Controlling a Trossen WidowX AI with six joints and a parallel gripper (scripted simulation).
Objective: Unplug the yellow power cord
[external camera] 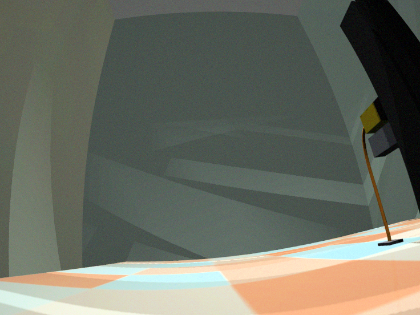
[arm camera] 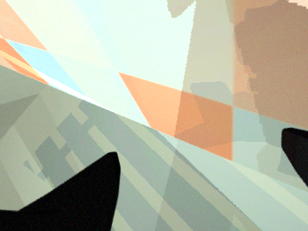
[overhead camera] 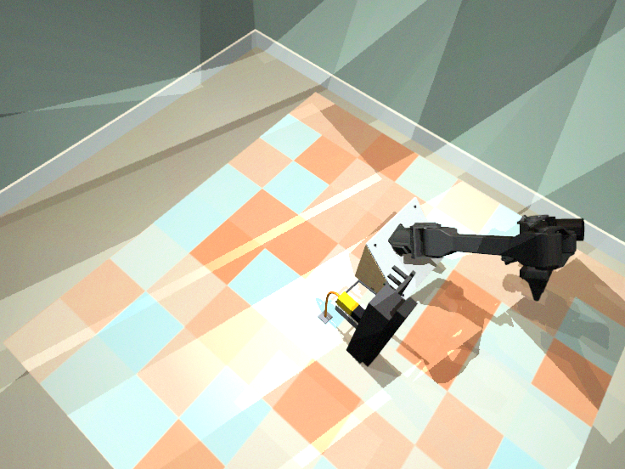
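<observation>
The small yellow block-shaped plug (overhead camera: pixel 347 302) sits at centre frame in the top view, seemingly seated against the tilted black power strip (overhead camera: pixel 375 325), its thin orange cord (overhead camera: pixel 330 297) curving down to the checkered tabletop (overhead camera: pixel 151 328). The black tool (overhead camera: pixel 401 274), up and right of it, stands wide open and empty. Judging by this, unplugging has not begun: approach, grasp, pull and release all remain.

top: high, oblique | exterior: floor-level, near cord (external camera: pixel 374 182) | wrist: close
</observation>
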